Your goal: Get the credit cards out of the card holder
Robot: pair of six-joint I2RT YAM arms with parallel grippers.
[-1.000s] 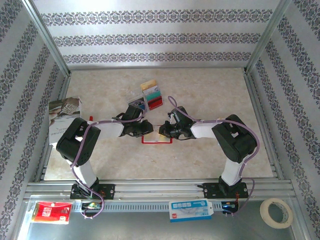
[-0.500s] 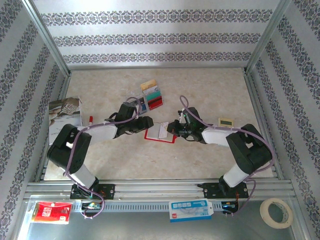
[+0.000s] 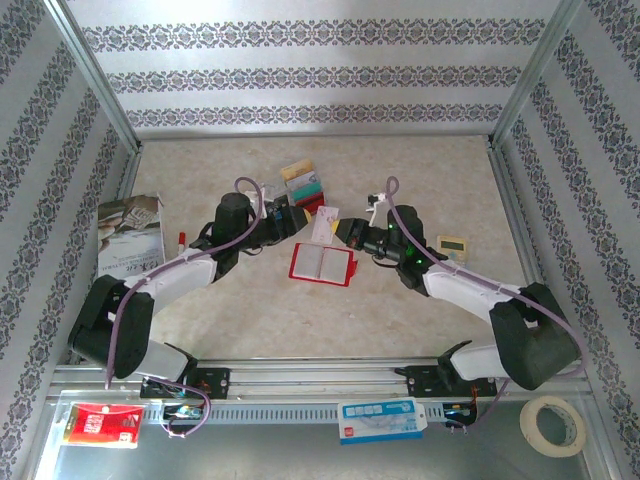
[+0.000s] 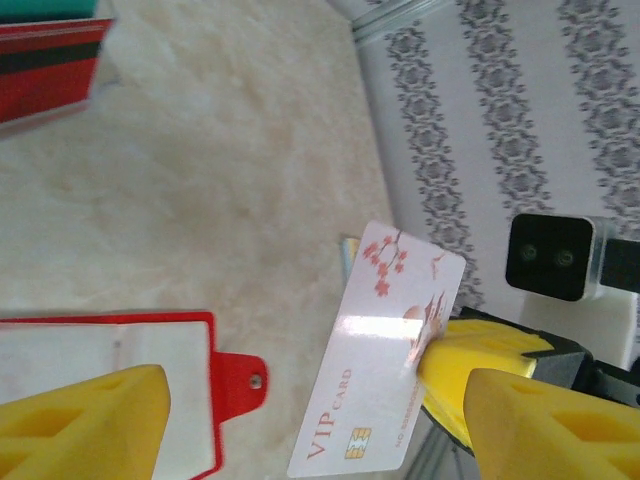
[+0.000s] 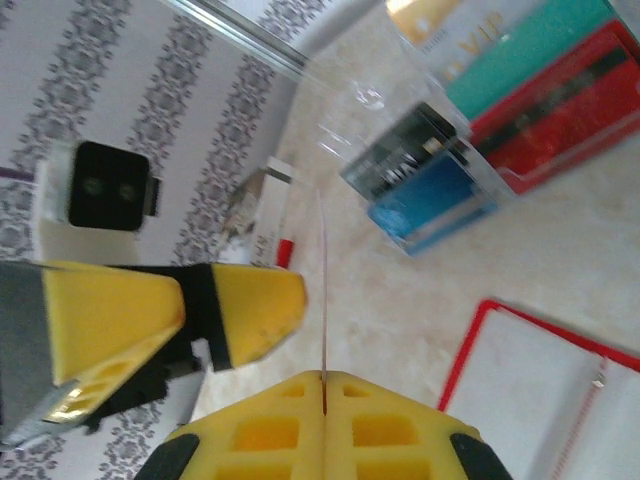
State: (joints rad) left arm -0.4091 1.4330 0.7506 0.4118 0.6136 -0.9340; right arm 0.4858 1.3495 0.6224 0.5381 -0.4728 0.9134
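The red card holder (image 3: 322, 264) lies open on the table, its side tab (image 4: 243, 385) pointing right. My right gripper (image 3: 346, 231) is shut on a white VIP credit card (image 3: 324, 225) and holds it in the air above the holder's far edge. The card (image 4: 385, 355) has pink blossoms on it and shows edge-on (image 5: 323, 280) above my shut right fingers (image 5: 323, 382). My left gripper (image 3: 289, 223) is open, its yellow fingers (image 4: 85, 420) standing either side of the card without touching it. Tan, teal, red and blue credit cards (image 3: 304, 190) lie in a group just beyond.
A magazine (image 3: 130, 228) lies at the table's left edge with a small red item (image 3: 181, 238) beside it. A small pale device with a screen (image 3: 452, 243) sits to the right. A tape roll (image 3: 553, 425) and packets (image 3: 100, 422) lie outside the near rail.
The right gripper has drawn the white card out of the holder and carried it up and away. The left gripper has opened and moved farther back, leaving the holder uncovered.
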